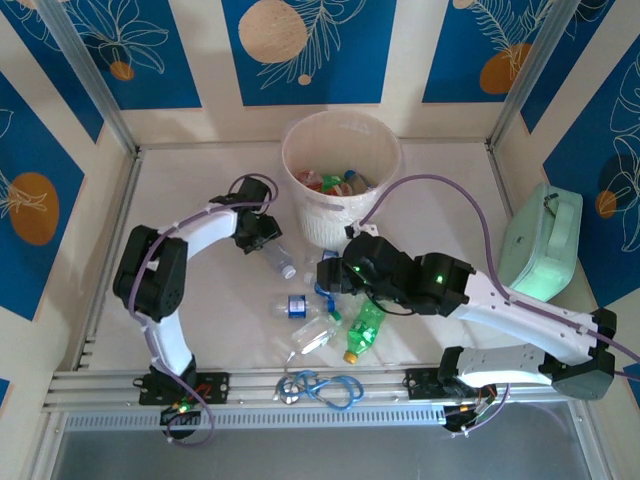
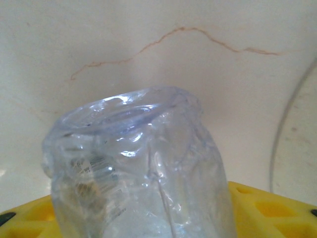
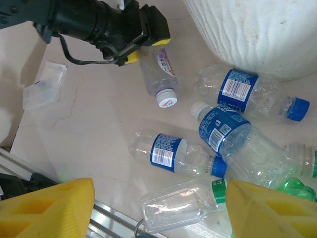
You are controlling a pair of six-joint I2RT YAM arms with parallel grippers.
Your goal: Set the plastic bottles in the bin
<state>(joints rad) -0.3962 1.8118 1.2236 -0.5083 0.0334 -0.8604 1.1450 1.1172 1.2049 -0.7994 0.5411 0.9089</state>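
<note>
My left gripper (image 1: pixel 266 238) (image 2: pixel 148 215) is shut on the base of a clear bottle (image 2: pixel 138 163) with a white cap (image 3: pixel 167 98); the bottle lies on the table left of the bin (image 1: pixel 340 165). That tall cream-white ribbed bin holds several bottles. My right gripper (image 1: pixel 328 275) (image 3: pixel 161 201) hangs open above a loose pile: a clear squarish bottle with a green cap (image 3: pixel 181 206) lies between its yellow fingers (image 3: pixel 54 206), untouched. Three blue-labelled bottles (image 3: pixel 171 151) (image 3: pixel 233 131) (image 3: pixel 247 94) and a green one (image 1: pixel 365 328) lie close by.
A blue cable loop (image 1: pixel 322 388) rests on the front rail. A mint-green case (image 1: pixel 543 240) leans at the right wall. A small clear plastic lid (image 3: pixel 43 88) lies on the table to the left. The bin's wall (image 3: pixel 257 29) stands just beyond the pile.
</note>
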